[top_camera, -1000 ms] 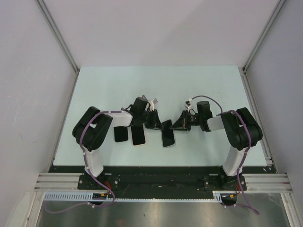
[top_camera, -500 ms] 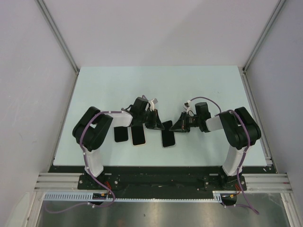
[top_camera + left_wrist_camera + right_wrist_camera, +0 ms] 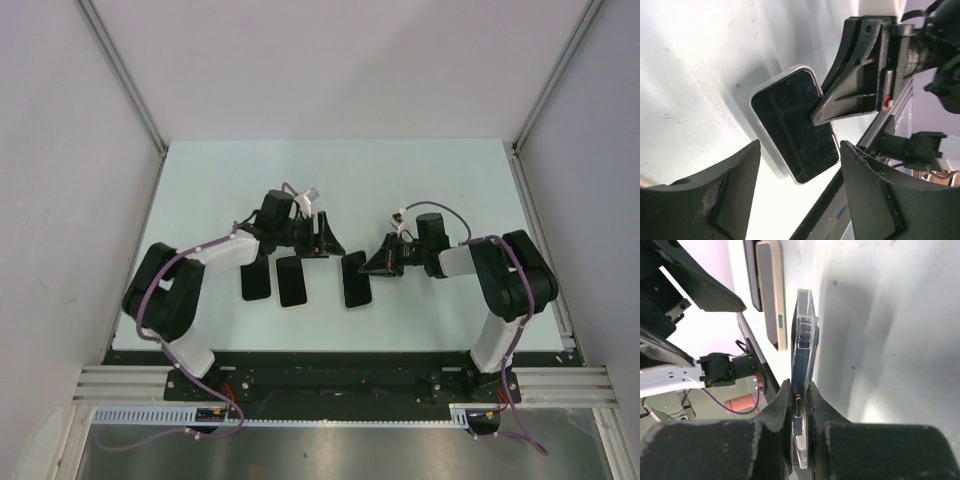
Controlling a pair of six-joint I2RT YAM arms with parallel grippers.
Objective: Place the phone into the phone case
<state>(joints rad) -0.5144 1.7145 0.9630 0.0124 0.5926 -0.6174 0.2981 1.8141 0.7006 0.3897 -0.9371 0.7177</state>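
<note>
Right gripper is clamping one long side of the clear phone case, with the phone apparently seated inside, holding it up off the table while the left gripper is hovering above, jaws apart and empty.

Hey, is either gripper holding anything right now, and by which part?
The right gripper pinches the cased phone across its front and back at the middle of a long side. The left gripper is open and holds nothing.
</note>
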